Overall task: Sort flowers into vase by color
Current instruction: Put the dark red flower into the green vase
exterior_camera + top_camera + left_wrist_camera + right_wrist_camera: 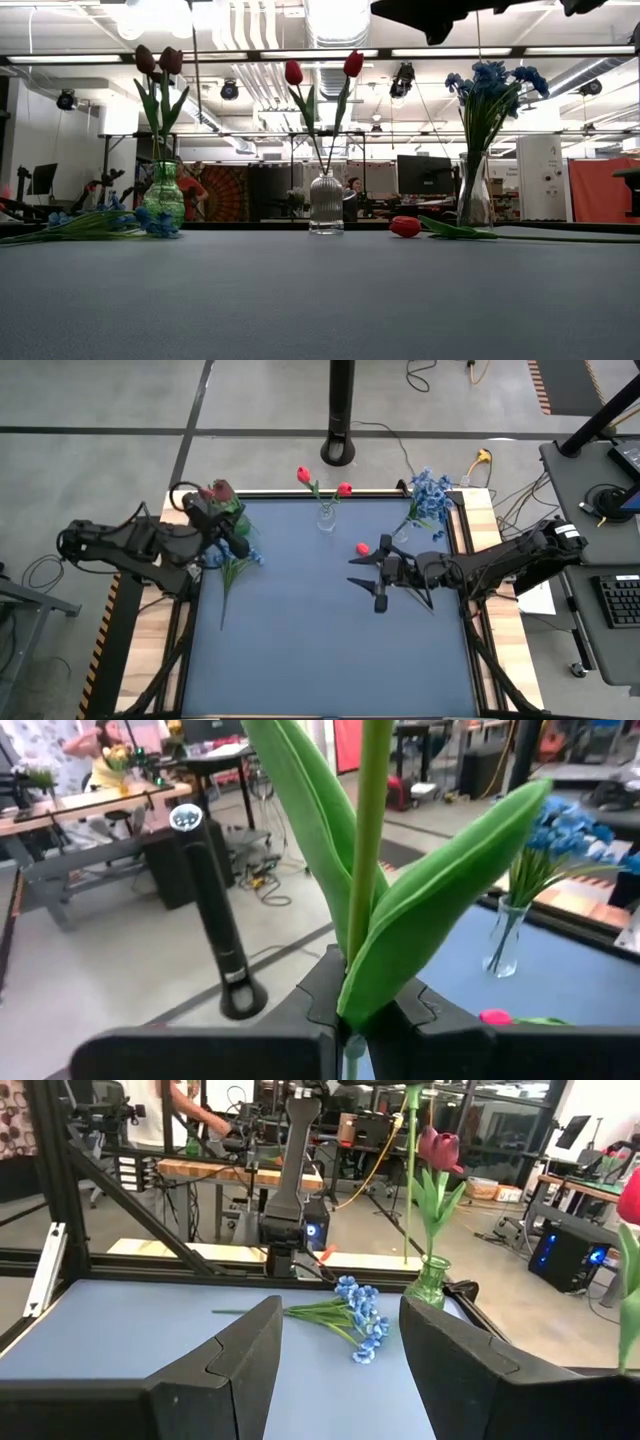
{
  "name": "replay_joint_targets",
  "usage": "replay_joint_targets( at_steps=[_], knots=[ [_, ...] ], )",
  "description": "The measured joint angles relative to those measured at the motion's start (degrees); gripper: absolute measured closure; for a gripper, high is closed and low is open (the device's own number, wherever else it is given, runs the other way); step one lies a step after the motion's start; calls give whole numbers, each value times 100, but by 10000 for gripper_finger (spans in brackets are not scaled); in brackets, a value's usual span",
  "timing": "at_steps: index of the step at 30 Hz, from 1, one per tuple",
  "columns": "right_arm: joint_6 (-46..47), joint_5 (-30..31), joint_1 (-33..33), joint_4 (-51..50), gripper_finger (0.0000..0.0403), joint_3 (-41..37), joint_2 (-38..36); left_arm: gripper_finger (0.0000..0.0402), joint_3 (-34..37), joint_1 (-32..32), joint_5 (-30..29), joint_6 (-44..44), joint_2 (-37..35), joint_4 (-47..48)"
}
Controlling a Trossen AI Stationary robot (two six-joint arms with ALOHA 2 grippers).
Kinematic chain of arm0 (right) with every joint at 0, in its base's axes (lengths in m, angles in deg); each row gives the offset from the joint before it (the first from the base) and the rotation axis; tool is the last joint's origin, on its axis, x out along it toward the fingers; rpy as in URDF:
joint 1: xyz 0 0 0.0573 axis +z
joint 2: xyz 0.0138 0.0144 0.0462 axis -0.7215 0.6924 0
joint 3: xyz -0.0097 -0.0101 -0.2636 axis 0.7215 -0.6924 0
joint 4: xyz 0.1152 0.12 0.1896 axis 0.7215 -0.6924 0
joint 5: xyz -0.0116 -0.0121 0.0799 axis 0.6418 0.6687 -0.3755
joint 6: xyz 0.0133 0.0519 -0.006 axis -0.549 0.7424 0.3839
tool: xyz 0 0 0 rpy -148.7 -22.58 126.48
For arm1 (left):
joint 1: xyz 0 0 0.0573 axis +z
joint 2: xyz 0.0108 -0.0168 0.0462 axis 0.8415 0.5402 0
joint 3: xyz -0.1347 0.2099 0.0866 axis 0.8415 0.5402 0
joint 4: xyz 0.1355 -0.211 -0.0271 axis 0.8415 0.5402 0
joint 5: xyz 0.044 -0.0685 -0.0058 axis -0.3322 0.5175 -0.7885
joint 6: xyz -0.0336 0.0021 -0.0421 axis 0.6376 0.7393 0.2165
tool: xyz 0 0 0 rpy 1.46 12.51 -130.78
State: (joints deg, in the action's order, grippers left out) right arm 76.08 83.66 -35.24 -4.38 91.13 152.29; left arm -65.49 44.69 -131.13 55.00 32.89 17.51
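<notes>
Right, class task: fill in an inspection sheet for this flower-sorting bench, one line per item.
Surface: blue mat, bare at the front.
Job's things: maroon blooms in green vase; two red tulips in clear ribbed vase; blue blossoms in clear vase; one red tulip and a blue bunch lying loose.
Clutter: nothing seen.
Grippers: left gripper shut on a green stem by the green vase; right gripper open, over the loose tulip.
Cables: on the floor behind the table.
Surroundings: workshop, desks, people beyond.
</notes>
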Motion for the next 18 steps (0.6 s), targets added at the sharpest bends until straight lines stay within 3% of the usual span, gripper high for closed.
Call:
replay_joint_targets(
  at_steps=[9,18],
  knots=[
    [4,0,-21,3,207,0,2,394,-17,14,-508,236,95,597],
    [181,-44,-21,-67,207,-2,154,394,0,44,-515,218,241,915]
  ],
)
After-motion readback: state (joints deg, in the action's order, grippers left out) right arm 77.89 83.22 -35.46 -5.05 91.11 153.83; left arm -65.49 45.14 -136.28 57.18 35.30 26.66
